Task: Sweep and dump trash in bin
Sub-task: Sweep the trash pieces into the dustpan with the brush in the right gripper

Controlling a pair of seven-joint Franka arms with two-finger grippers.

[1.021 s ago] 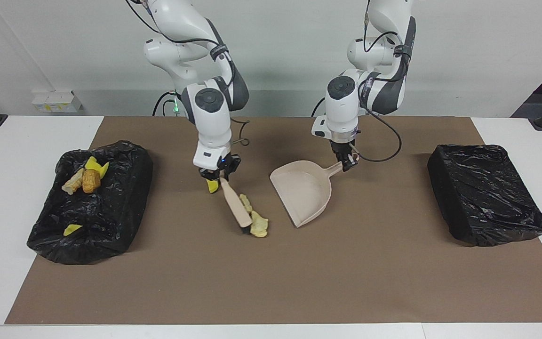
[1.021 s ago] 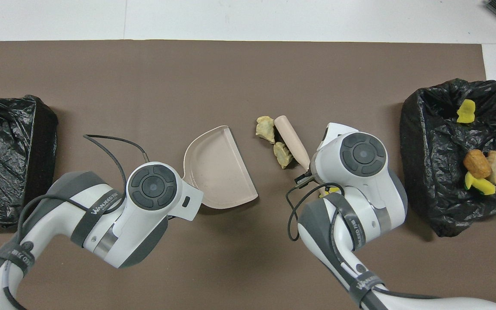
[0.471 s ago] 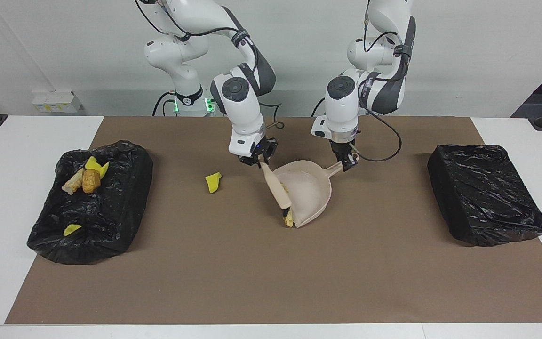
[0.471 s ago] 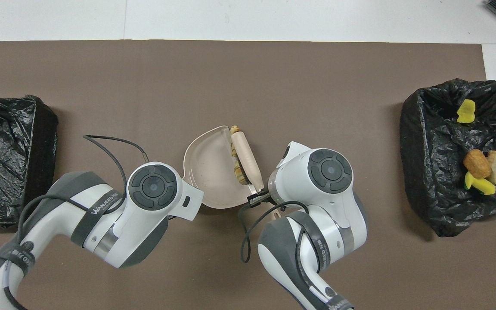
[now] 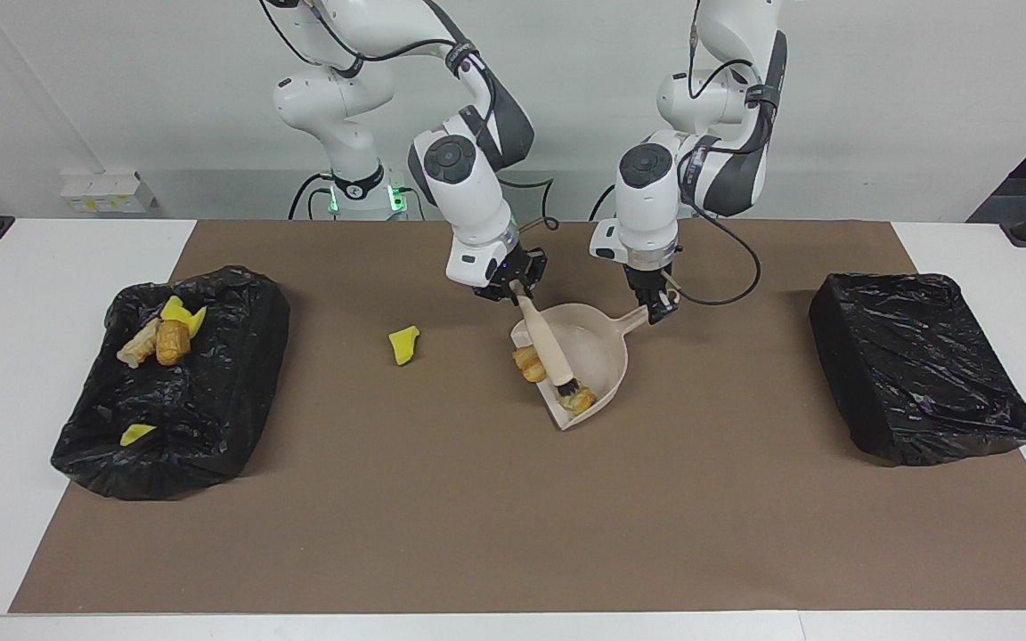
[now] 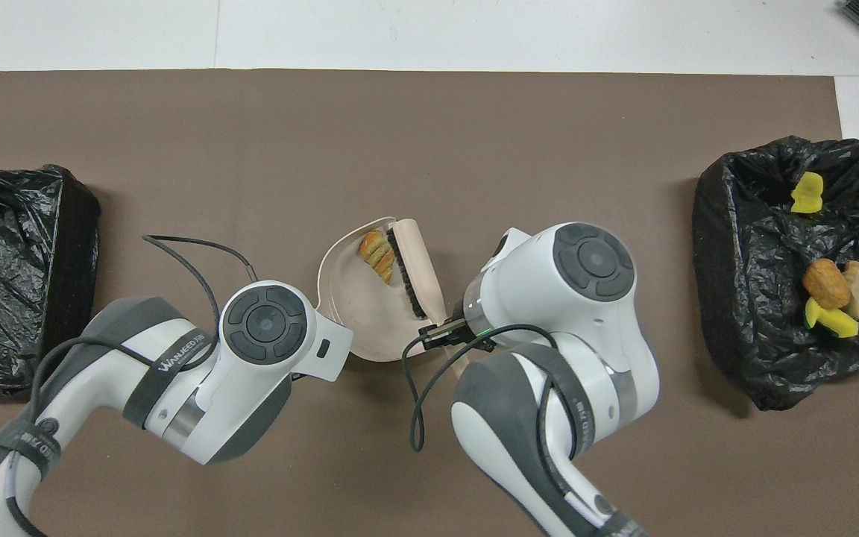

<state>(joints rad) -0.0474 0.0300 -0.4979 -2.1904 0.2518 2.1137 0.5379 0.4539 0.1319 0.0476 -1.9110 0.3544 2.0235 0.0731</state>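
My left gripper (image 5: 661, 309) is shut on the handle of the beige dustpan (image 5: 598, 352), which rests on the brown mat. My right gripper (image 5: 516, 287) is shut on the handle of the beige brush (image 5: 542, 341), whose black bristles lie inside the pan. Two golden-brown lumps of trash (image 5: 528, 363) sit in the pan next to the bristles, seen from above as trash (image 6: 377, 253) between brush (image 6: 408, 257) and dustpan (image 6: 355, 302) wall. One yellow wedge (image 5: 403, 344) lies on the mat toward the right arm's end. The arms' wrists hide both grippers from above.
A black-bagged bin (image 5: 237, 356) at the right arm's end holds yellow wedges, a beige chunk and a golden-brown nugget (image 6: 825, 283). A second black-bagged bin (image 5: 918, 365) stands at the left arm's end. The brown mat (image 5: 513, 516) covers the table's middle.
My right gripper swept the brush toward the left arm's end, pushing the two golden-brown lumps into the dustpan. The yellow wedge stayed on the mat. The left arm held still.
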